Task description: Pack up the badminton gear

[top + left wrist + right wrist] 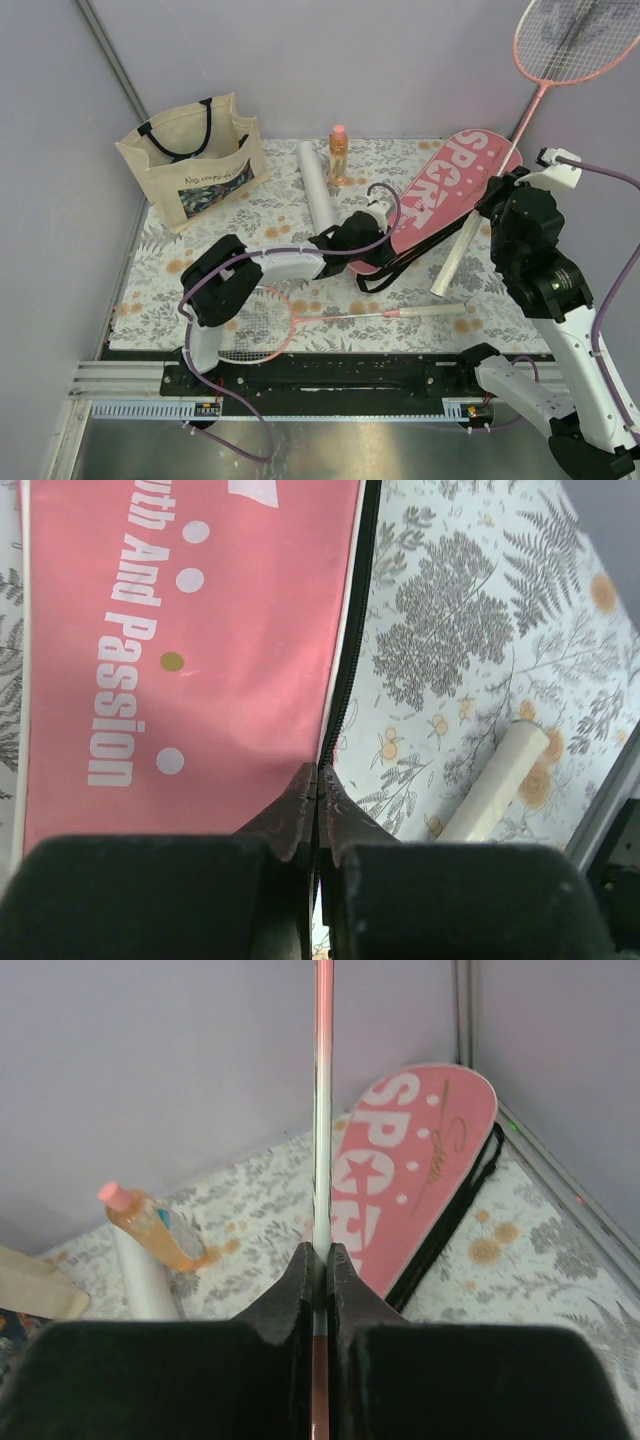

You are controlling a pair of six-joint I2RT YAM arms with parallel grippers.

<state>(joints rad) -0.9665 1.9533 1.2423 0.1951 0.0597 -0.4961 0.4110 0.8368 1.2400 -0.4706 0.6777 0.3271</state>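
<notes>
Left claw is pinching shut on the zipper edge of the pink SPORT cover, which is lying ahead of it on the worktop. Right claw is clamping the pink racket by its shaft, head up above the claw.

The raised racket, above and right of the pink cover, has its head cut off by the top edge. The cover's narrow end is hidden beneath the left gripper. Left of the cover, the tote bag carries lettering too small to read.
</notes>
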